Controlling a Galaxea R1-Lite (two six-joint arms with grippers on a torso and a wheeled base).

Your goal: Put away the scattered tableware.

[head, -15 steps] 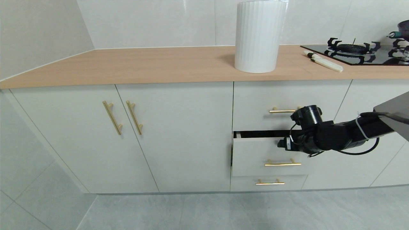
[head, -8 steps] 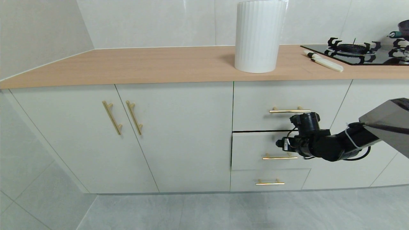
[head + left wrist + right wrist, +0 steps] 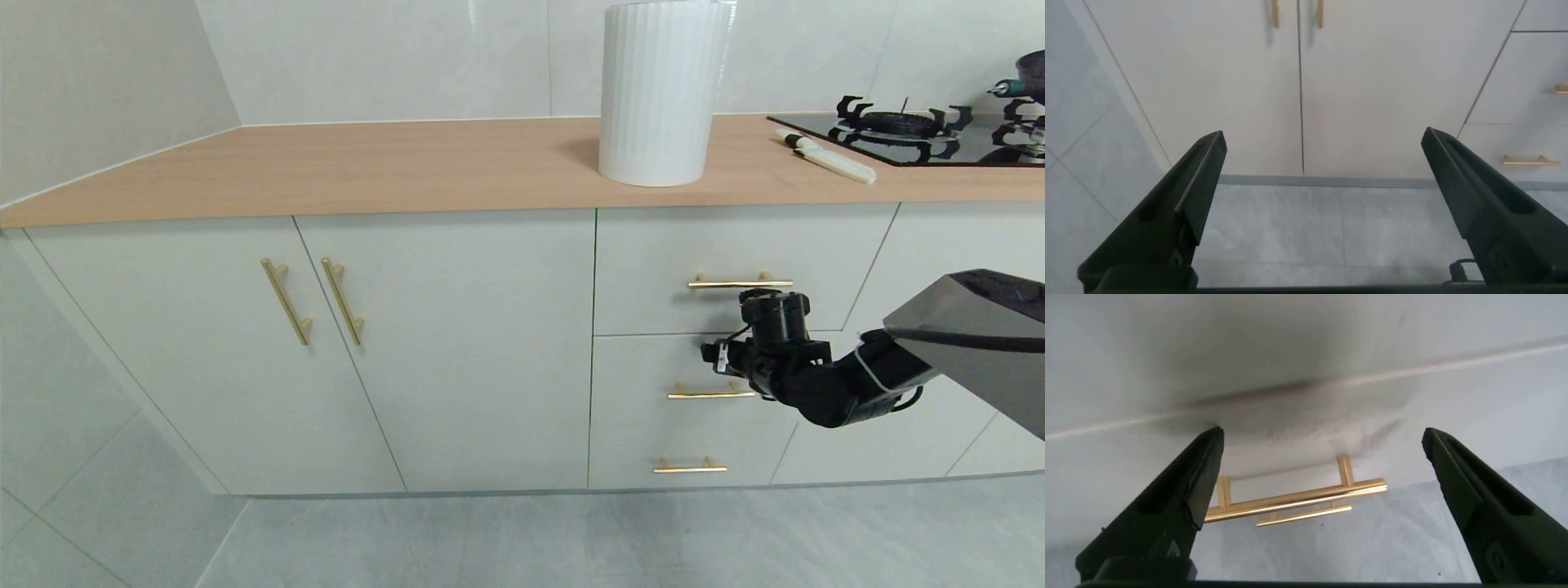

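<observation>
While agape, right hand (image 3: 1320,439) at drawer (image 3: 641,412)

Your head camera looks forward and down from well back, taking in the worktop (image 3: 367,167), the cabinet fronts and the floor (image 3: 571,539). Your right wrist camera sits very close to a drawer front (image 3: 1290,367) and faces it past the right claw (image 3: 1323,437), whose fingers stand wide apart. A handle (image 3: 1298,498) lies just beyond the claw's tips. The head view shares that drawer front. Your left wrist camera looks past the spread left claw (image 3: 1323,140) from farther off, at the doors (image 3: 1208,73) and floor beyond the claw. The head view shares those too.
</observation>
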